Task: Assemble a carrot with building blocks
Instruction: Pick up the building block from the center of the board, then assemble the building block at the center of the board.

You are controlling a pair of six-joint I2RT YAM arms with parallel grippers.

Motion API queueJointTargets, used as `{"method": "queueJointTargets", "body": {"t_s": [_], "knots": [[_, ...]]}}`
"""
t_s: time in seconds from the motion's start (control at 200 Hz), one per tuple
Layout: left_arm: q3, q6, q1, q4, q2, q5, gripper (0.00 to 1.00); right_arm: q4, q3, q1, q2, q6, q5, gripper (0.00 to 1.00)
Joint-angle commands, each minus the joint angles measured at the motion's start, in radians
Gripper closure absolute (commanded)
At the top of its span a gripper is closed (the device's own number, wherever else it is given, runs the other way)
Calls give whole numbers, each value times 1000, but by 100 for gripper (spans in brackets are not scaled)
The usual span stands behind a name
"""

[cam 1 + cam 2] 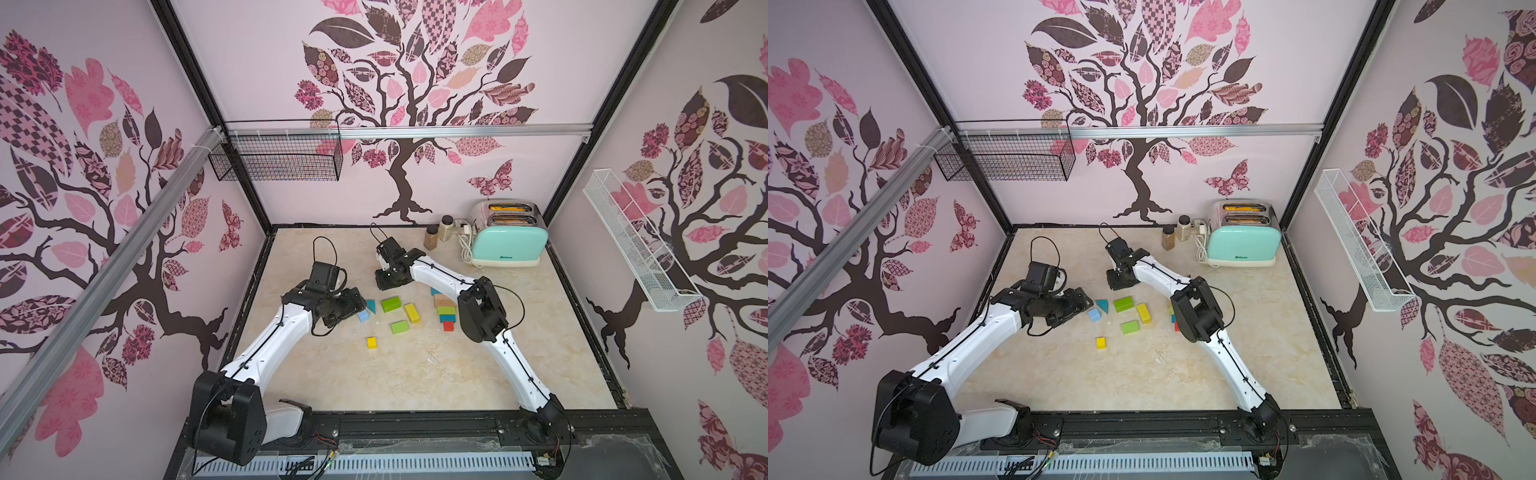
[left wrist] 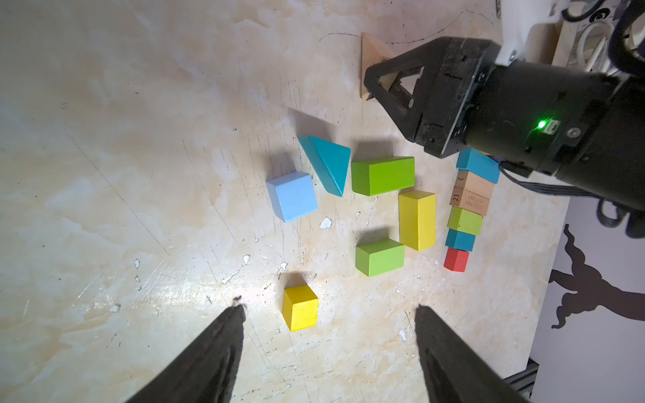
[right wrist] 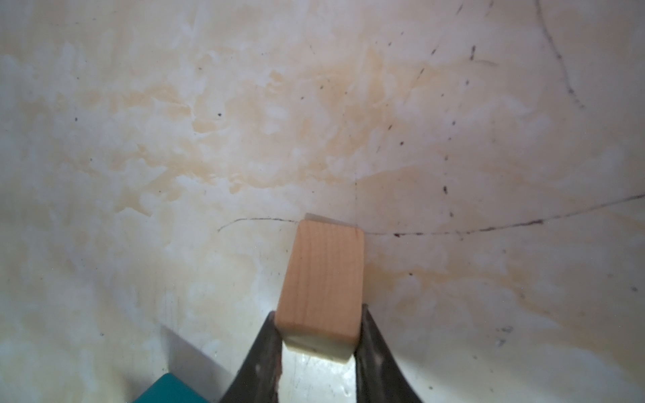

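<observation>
Leftmost, left jaws stand open over the desk (image 1: 415,374). Six lie loose: two green bars (image 2: 383,175) (image 2: 379,256), one yellow bar (image 2: 417,220), yellow cube (image 2: 300,307), blue cube (image 2: 292,196), teal wedge (image 2: 330,164). Right jaws grip one tan wedge (image 3: 323,279). Rightward, one touching row (image 2: 466,219), at least five blocks; bare desk frontward.

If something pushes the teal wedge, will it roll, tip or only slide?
The teal wedge lies flat on a triangular face, so it will probably slide rather than roll or tip. It looks like rigid painted wood, likely light for its size. A push on its slanted side may turn it.
</observation>
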Motion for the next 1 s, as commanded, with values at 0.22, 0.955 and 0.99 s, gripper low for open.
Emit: {"method": "queueJointTargets", "body": {"t_s": [0.22, 0.955, 0.99], "knots": [[46, 79, 10, 1, -81, 57, 18, -19, -84, -55, -178, 36, -247, 87], [-60, -299, 94, 599, -181, 588, 25, 829, -641, -149, -643, 681, -1107, 84], [-54, -298, 95, 598, -182, 589, 27, 856, -650, -149, -650, 708, -1114, 84]]}}
